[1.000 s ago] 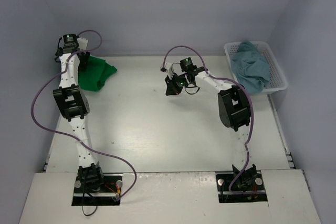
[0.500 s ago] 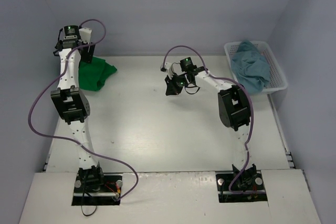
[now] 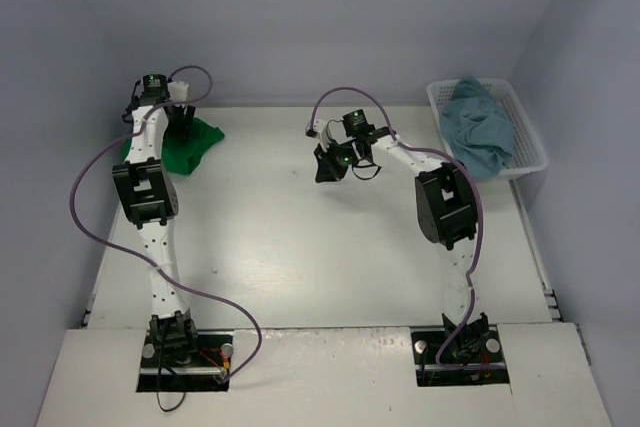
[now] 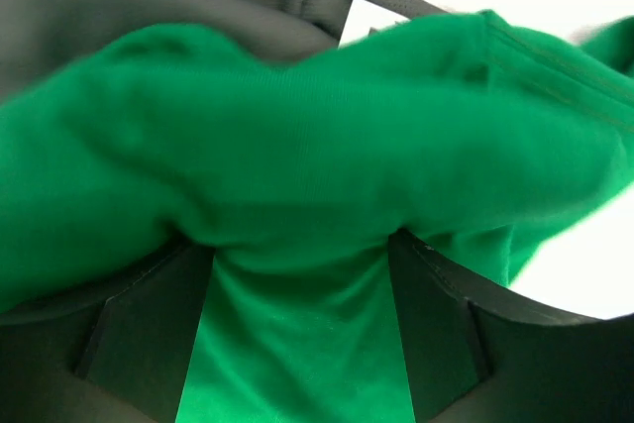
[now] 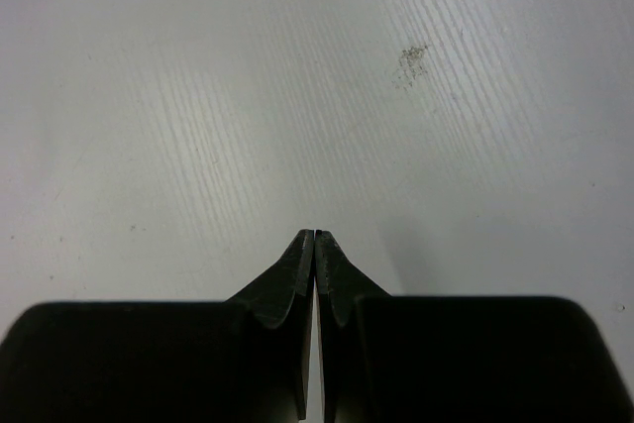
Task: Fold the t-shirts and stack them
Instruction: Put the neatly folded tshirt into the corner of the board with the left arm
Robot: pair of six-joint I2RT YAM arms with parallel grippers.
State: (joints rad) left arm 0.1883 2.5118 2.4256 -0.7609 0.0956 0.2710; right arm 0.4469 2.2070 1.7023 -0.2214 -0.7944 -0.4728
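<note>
The left gripper [image 4: 295,245] stands spread wide over the bright green t-shirt [image 4: 297,146], and bunched cloth fills the gap between its fingers. The right gripper [image 5: 314,237] is clenched empty above the table [image 5: 198,96], well apart from the shirt.

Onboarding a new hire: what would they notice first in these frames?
A bright green shirt bunched far left on the table, with the left pincer open astride it. A blue shirt heaped in the white basket at far right. The right pincer hangs shut over bare table mid-scene.
</note>
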